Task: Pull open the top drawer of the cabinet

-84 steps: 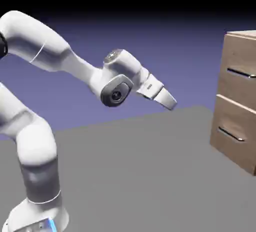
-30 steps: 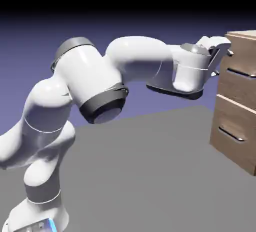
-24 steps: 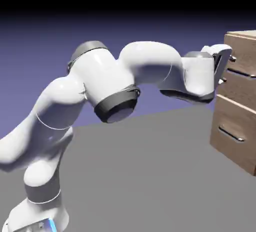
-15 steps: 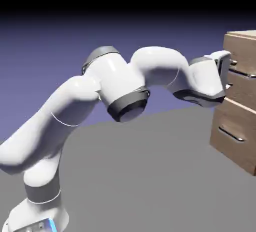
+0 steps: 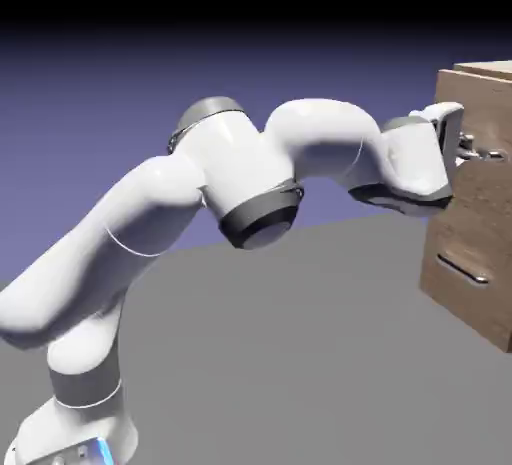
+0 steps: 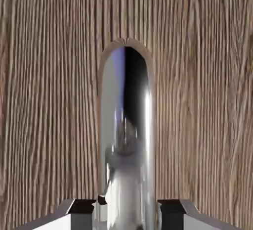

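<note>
The cabinet (image 5: 478,233) stands at the right end of the bench (image 5: 300,353), its two drawer fronts facing back toward the arm (image 5: 200,193). The top drawer (image 5: 480,178) is the upper of those fronts, and it looks to sit a little proud of the lower drawer (image 5: 470,263), so I judge the pull has just begun.

The end effector (image 5: 462,143) is pinched on the top drawer's silver handle (image 6: 126,140); in the hand view the bar fills the gap between the two grey tips.

The main risk is the smooth, round bar slipping out of that pinch if the arm drags off-line, sideways or downward against the cabinet, rather than straight out from its face; a skewed pull could also bind the drawer.

The drawer's travel axis runs out of the cabinet front toward the arm; the handle's long axis lies level across that front
</note>
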Available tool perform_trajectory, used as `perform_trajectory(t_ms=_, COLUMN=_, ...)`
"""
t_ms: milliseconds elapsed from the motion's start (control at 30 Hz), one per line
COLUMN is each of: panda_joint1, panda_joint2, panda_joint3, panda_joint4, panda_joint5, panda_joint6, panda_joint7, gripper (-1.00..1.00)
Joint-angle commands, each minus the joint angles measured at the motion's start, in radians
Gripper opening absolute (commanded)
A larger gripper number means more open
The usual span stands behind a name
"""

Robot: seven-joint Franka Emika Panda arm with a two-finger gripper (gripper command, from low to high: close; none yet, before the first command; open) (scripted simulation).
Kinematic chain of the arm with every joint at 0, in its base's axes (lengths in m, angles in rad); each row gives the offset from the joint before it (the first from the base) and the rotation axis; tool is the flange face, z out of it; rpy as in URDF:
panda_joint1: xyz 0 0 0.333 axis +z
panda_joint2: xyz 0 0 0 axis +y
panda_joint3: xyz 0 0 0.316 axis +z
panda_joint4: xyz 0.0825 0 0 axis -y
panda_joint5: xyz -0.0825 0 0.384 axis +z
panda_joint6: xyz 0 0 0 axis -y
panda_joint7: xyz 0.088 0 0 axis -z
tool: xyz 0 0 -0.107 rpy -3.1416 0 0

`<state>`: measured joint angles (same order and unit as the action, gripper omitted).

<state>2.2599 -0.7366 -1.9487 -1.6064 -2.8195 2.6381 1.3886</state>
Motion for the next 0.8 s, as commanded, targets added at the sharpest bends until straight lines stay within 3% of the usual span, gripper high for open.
perform_trajectory(t_ms=0, panda_joint1=-0.027, panda_joint2=0.02, panda_joint3=0.016, panda_joint4=-0.036, panda_joint5=-0.004, panda_joint6=-0.011, panda_joint7=0.017, gripper=-1.0)
perform_trajectory(t_ms=433, panda_joint1=-0.475, panda_joint2=0.241, panda_joint3=0.358, panda_joint4=-0.442, panda_joint5=-0.023, panda_joint6=-0.097, panda_joint7=0.215, gripper=-1.0)
perform_trajectory(t_ms=767, panda_joint1=-0.838, panda_joint2=0.18, panda_joint3=0.703, panda_joint4=-0.677, panda_joint5=0.004, panda_joint6=-0.155, panda_joint7=0.17, gripper=-1.0)
